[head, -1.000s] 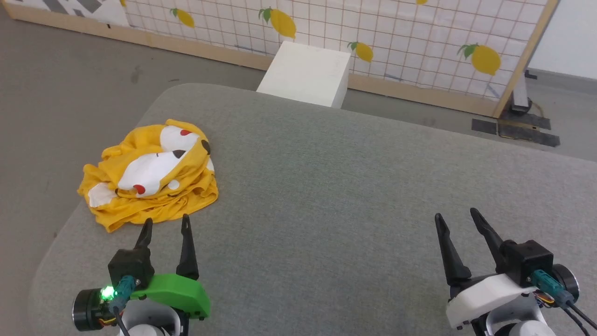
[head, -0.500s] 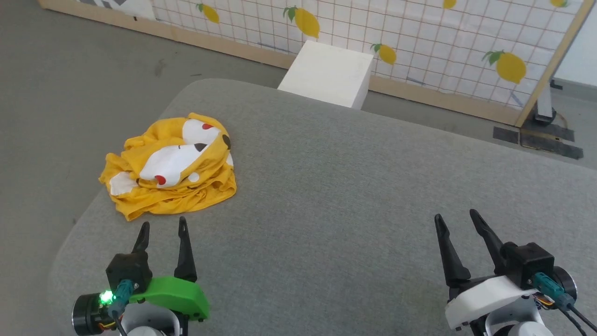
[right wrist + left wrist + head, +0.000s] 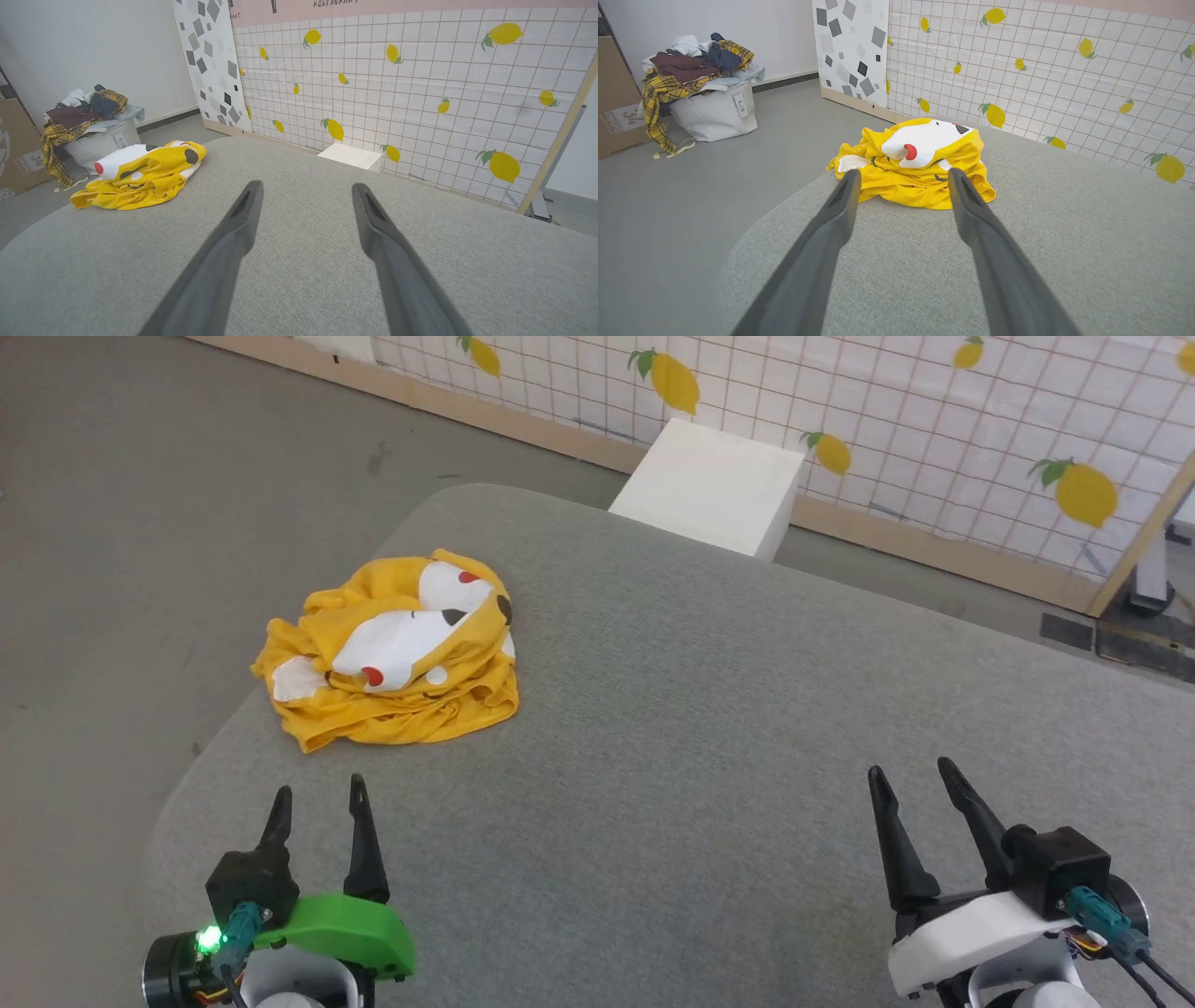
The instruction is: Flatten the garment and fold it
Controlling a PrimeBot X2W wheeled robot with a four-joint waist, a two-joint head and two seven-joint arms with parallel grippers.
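Bearing the garment (image 3: 390,658) — grey table (image 3: 709,737), lemon-print wall (image 3: 934,420) behind.

Yellow garment (image 3: 392,667) with white patches, red and black dots; grey-green table (image 3: 709,728); lemon-printed wall (image 3: 896,420).

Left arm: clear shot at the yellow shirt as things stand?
Probably yes: the open left gripper points at the crumpled garment, a short way ahead on the grey table, with nothing between them.
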